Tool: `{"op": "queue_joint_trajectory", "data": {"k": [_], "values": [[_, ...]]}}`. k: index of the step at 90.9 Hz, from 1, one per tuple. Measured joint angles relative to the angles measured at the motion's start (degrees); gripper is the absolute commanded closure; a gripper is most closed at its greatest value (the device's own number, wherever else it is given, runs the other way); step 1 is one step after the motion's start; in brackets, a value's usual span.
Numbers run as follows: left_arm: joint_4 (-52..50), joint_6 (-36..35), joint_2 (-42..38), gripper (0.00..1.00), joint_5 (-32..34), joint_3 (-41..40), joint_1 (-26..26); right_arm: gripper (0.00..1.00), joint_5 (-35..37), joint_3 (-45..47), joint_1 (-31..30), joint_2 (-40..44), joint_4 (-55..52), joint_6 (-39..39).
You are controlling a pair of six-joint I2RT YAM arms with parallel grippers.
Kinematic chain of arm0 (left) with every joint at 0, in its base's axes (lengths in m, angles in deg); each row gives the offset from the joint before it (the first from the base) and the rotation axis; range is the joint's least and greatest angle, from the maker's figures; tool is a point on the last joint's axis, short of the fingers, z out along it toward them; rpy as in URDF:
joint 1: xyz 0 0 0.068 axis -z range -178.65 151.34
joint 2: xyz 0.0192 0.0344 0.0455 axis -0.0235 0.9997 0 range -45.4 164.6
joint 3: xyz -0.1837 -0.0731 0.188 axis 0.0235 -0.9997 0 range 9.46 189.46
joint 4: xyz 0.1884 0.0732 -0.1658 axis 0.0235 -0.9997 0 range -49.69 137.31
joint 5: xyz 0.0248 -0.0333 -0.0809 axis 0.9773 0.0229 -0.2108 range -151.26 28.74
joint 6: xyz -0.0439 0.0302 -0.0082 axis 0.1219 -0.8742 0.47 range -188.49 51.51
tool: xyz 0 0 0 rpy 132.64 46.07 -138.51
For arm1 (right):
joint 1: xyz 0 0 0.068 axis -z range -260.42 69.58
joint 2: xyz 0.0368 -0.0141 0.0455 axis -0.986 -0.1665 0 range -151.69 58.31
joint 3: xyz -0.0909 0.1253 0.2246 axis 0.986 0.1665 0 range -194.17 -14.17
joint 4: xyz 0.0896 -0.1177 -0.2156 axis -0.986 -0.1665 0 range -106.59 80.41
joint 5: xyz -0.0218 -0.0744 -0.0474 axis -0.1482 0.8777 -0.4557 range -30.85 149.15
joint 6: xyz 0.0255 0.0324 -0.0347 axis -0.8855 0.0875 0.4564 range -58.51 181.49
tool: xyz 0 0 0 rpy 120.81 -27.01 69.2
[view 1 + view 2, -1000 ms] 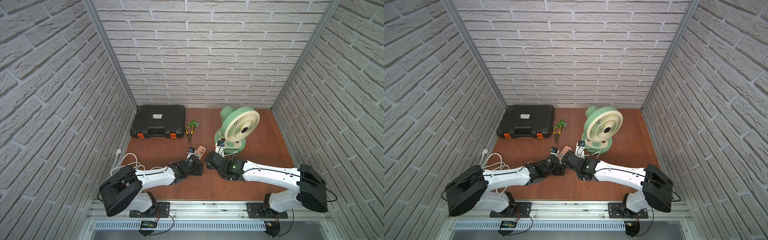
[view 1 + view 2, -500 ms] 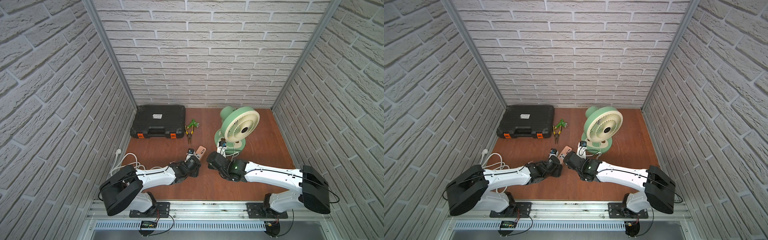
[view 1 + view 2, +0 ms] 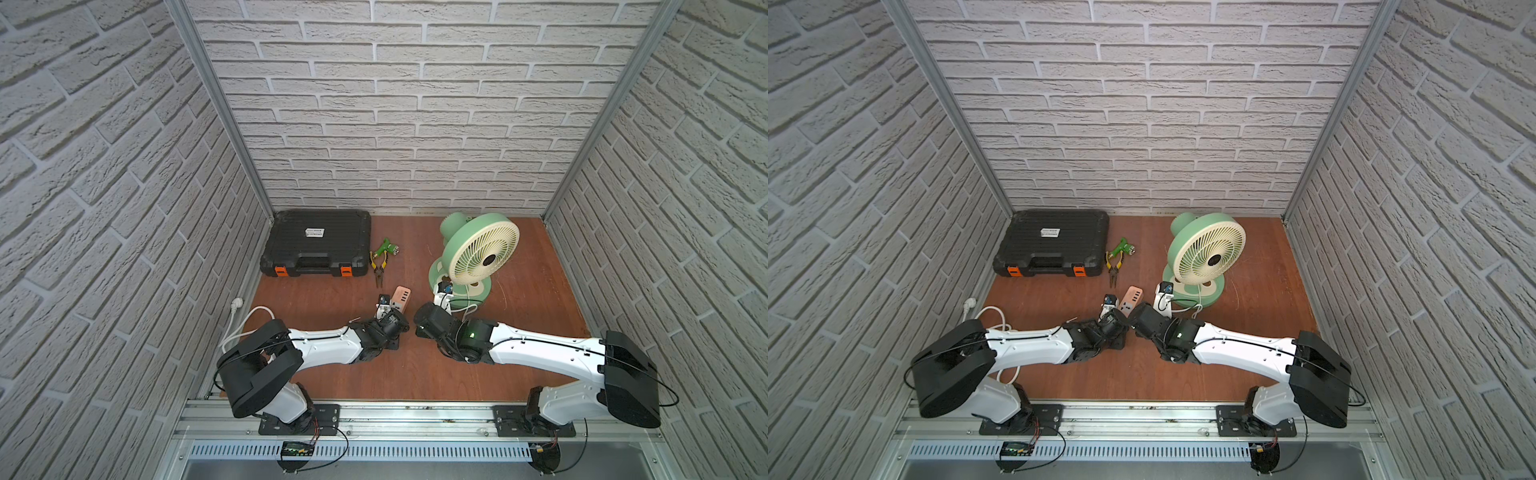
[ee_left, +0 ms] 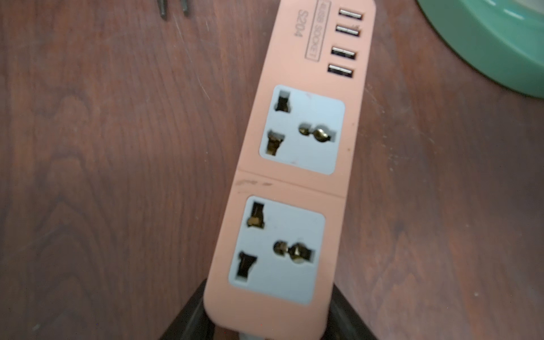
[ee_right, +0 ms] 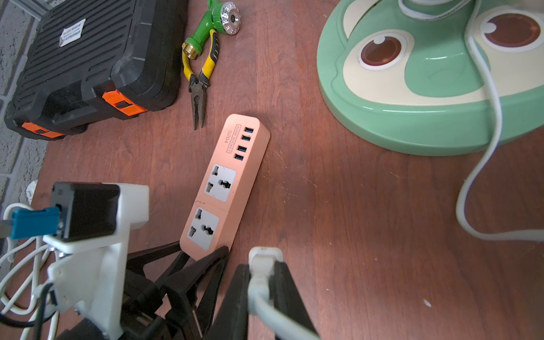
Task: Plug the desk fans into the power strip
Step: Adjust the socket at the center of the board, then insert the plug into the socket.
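The desk fan (image 5: 412,97) stands upper right on the desk (image 5: 353,220). The power strip (image 5: 226,182) lies mid-frame, long axis slanting up-right, its sockets just up-left of the plug (image 5: 265,256) pinched in the right fingers (image 5: 238,294). The left fingers (image 5: 206,265) bracket its cable end; whether clamped, I cannot tell.

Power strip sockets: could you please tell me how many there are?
2 on the power strip. One socket sits mid-strip, beside the USB ports; the other is at the end away from them. Both are empty.
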Motion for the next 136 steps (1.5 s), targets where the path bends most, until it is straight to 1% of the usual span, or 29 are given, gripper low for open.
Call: {"op": "queue_joint_trajectory", "data": {"k": [8, 12, 16, 20, 24, 28, 33, 54, 62, 72, 92, 101, 112, 118, 136], "values": [[1.57, 1.90, 0.76, 0.80, 0.26, 0.04, 0.46, 0.98, -0.11, 0.44, 0.11, 0.00, 1.68, 0.04], [2.54, 2.62, 1.16, 0.75, 0.42, 0.04, 0.63, 0.97, -0.13, 0.81, 0.13, -0.02, 2.69, 0.11], [3.82, 3.19, 1.62, 0.64, 0.42, 0.04, 0.85, 0.97, -0.09, 1.07, 0.15, -0.22, 3.78, 0.28], [4.98, 3.91, 1.97, 0.50, 0.42, 0.02, 1.16, 0.97, -0.04, 1.14, 0.15, -0.70, 4.68, 0.42], [6.05, 4.50, 2.16, 0.38, 0.24, -0.07, 1.33, 0.98, 0.00, 1.11, 0.15, -1.49, 5.81, 0.63], [6.80, 4.96, 2.14, 0.30, -0.13, -0.37, 1.42, 0.97, 0.09, 1.11, 0.15, -2.51, 6.75, 0.79], [8.33, 5.64, 1.84, 0.24, -0.48, -1.16, 1.46, 0.97, 0.15, 1.11, 0.15, -3.63, 7.41, 0.96], [8.79, 6.32, -4.37, 0.10, -1.90, -4.90, 0.22, 0.97, 0.04, 0.13, 0.42, -6.95, 9.22, 1.75], [8.59, 6.19, -7.32, 0.08, -2.10, -5.73, -0.66, 0.98, -0.22, -0.96, 0.83, -8.15, 9.81, 1.79], [8.70, 5.77, -11.06, 0.12, -2.69, -7.30, -1.77, 0.97, -0.59, -2.29, 1.42, -9.35, 10.10, 1.79], [9.01, 5.60, -17.66, 0.28, -4.83, -13.07, -5.62, 0.97, -0.87, -6.58, 2.36, -13.40, 9.57, 1.81], [8.90, 5.33, -19.39, 0.37, -5.95, -15.15, -6.21, 0.97, -0.98, -9.31, 2.43, -15.34, 8.72, 1.81], [9.46, 5.35, -20.11, 0.46, -7.78, -16.55, -6.21, 0.97, -1.09, -11.34, 2.45, -17.20, 8.09, 1.81], [10.08, 5.33, -19.98, 0.53, -8.70, -17.31, -6.12, 0.98, -1.11, -11.56, 2.45, -17.73, 7.87, 1.79], [13.66, 6.19, -16.61, 0.67, -10.08, -18.32, -5.97, 0.97, -1.09, -11.76, 2.51, -18.99, 6.58, 1.70]]}}
